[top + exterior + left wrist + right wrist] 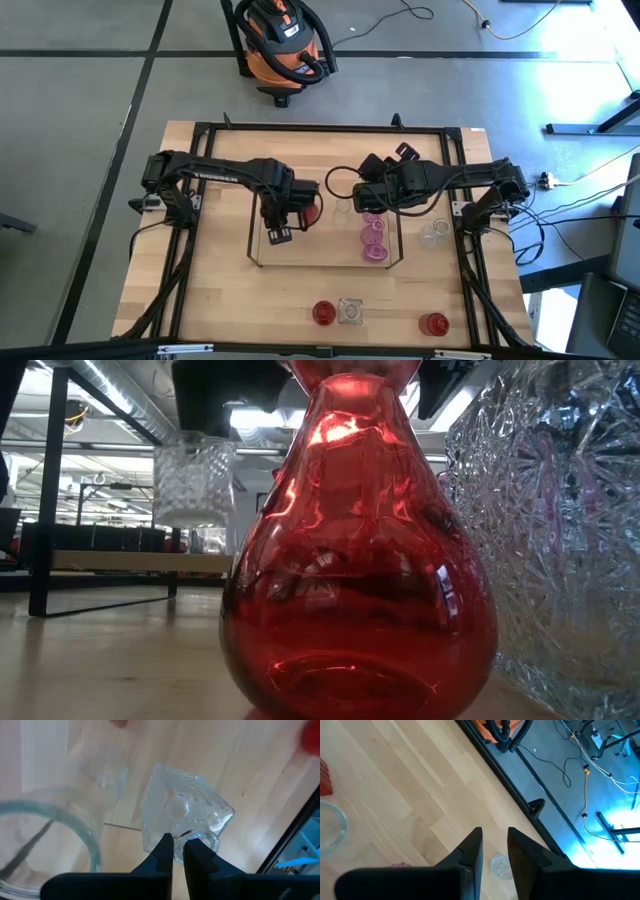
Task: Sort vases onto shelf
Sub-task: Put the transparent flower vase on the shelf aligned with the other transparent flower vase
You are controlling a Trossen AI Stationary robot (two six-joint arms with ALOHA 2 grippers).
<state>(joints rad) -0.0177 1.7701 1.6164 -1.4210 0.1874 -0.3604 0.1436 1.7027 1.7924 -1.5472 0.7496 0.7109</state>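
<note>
Pinching with the left gripper [178, 851] the rim of a clear faceted glass vase [182, 815], fingers [162, 851] pressed onto its narrow neck, the vase tilting with its long axis slanting away from the gripper, base pointing toward the wooden table [210, 290]. Hovering inside the thin dark wire shelf [255, 262], beside a red glass vase [312, 211]. Holding the right gripper [494, 851] slightly spread and empty beyond the pink glass vases, near the shelf's far edge. Crowding the shelf's right end: stacked pink glass vases [374, 238]. Standing along the table's near edge: a red round vase [323, 313], a clear cut-glass jar [349, 311], another red vase [433, 324].
</note>
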